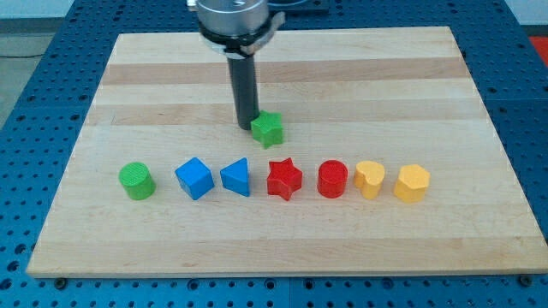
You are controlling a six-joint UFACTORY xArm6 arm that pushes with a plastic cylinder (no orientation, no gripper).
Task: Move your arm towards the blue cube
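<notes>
The blue cube (194, 178) lies in a row of blocks in the lower half of the wooden board (282, 77), second from the view's left. My tip (247, 126) stands above and to the right of it, at the middle of the board. The tip touches the left side of a green star (268, 128).
The row runs left to right: a green cylinder (136, 180), the blue cube, a blue triangle (236, 177), a red star (284, 179), a red cylinder (332, 179), a yellow heart (369, 180) and a yellow hexagon (412, 183).
</notes>
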